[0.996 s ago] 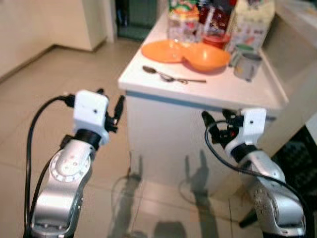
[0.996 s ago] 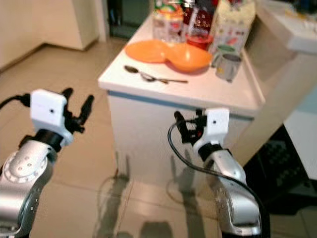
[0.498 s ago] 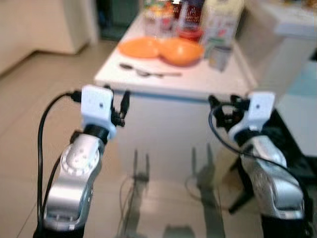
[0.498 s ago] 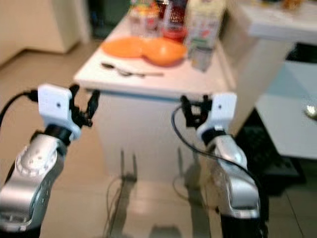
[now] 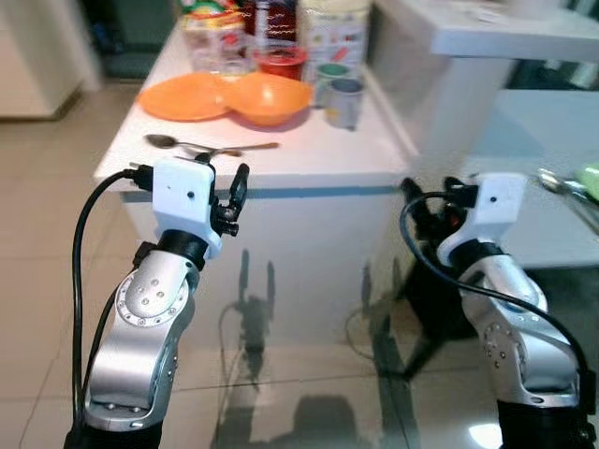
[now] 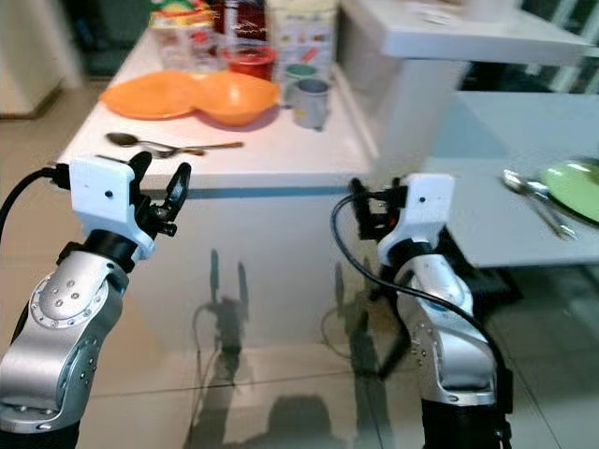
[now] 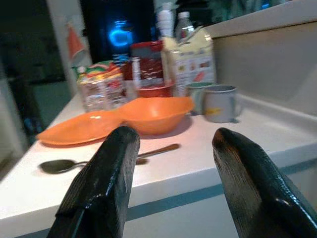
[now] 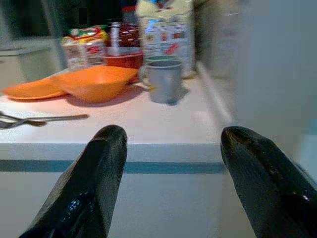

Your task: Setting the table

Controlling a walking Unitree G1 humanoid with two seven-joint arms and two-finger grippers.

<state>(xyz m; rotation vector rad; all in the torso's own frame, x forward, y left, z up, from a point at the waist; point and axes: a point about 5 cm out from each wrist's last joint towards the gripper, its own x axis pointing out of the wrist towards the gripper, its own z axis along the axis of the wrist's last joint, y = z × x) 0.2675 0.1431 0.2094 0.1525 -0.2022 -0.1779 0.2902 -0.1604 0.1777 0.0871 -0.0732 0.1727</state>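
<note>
Left wrist view has my left gripper (image 7: pixel 171 186) wide open and empty, right gripper (image 8: pixel 171 181) same, both short of the counter (image 5: pixel 309 154). The orange bowl (image 5: pixel 267 96), plate (image 5: pixel 182 98) and spoons (image 5: pixel 192 146) sit crowded there. I figure reaching in carelessly could knock the grey mug (image 5: pixel 343 101) beside the bowl.

One bowl (image 5: pixel 267 97), one plate (image 5: pixel 181 98), two mugs (image 5: pixel 343 101).

- Your arms (image 5: pixel 140 337) look like brushed silver metal; the fingers (image 7: pixel 99 193) are glossy black plastic.
- The counter (image 5: pixel 309 154) before you is smooth, matt white.
- The bowl (image 5: pixel 267 98) and plate (image 5: pixel 178 98) read as smooth orange plastic.
- The spoon (image 5: pixel 164 142) is shiny metal.
- The floor (image 5: pixel 309 374) tiles are glossy and reflective.
</note>
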